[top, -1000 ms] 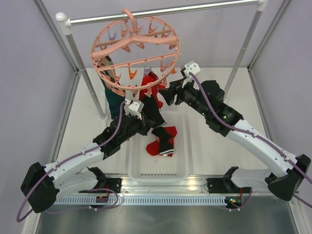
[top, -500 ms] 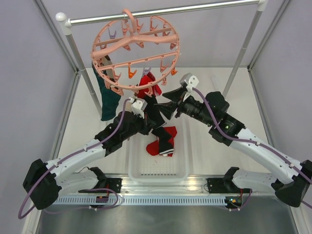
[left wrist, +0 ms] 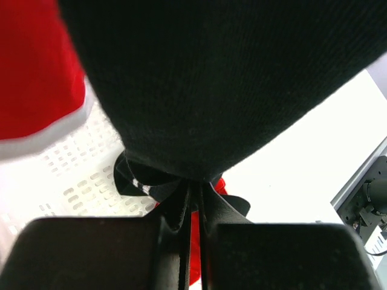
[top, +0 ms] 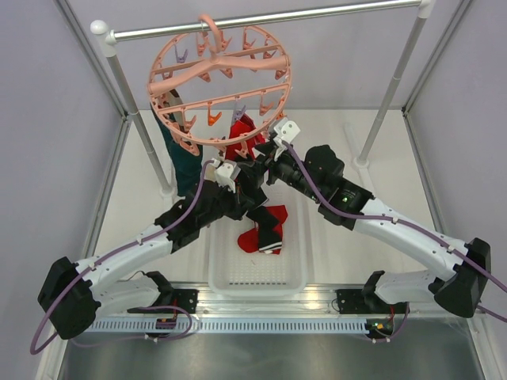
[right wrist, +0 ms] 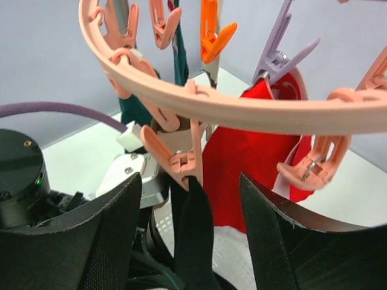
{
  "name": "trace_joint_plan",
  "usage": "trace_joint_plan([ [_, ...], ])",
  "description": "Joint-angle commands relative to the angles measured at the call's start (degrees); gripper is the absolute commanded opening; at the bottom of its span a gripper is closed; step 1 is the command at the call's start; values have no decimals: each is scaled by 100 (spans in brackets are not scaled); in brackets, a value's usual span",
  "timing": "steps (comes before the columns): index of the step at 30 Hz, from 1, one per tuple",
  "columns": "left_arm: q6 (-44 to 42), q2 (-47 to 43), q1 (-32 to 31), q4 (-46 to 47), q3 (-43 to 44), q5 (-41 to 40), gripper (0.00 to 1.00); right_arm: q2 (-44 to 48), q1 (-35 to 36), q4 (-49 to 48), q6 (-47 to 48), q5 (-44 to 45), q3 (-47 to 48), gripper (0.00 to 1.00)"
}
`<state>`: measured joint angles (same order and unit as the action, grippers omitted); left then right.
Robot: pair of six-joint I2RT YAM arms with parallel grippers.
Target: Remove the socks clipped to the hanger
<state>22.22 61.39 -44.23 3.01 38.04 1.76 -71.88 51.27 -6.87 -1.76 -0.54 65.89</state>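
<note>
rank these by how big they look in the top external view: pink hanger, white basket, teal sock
1. hanger: widest, though it hangs nearer the camera, which flatters it.
2. white basket: partly covered, so its rank is less sure.
3. teal sock: clearly smallest.

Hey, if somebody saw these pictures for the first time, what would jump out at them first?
The pink ring hanger stands out, high in the middle, with a bright red sock clipped to its near side. Just below it the two arms meet at one black sock: the left gripper is shut on it, and the right gripper is open with a finger on either side of it, under its clip.
</note>
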Motion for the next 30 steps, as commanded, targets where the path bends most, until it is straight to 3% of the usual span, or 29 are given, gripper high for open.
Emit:
trace_joint_plan([
  [1, 134, 23, -25, -63, 230, 149, 2, -133, 15, -279, 123, 291, 416, 70],
  [14, 151, -4, -25, -98, 248, 228, 2, -582, 15, -394, 176, 141, 943, 67],
  [17, 151, -47, -33, -142, 291, 281, 2, -582, 15, -420, 176, 133, 1005, 60],
  [24, 151, -276, -51, -265, 423, 264, 2, -556, 15, -402, -8, 211, 1137, 34],
  [30, 169, -530, -60, -599, 608, 316, 2, -511, 15, -297, -105, 273, 1295, 24],
])
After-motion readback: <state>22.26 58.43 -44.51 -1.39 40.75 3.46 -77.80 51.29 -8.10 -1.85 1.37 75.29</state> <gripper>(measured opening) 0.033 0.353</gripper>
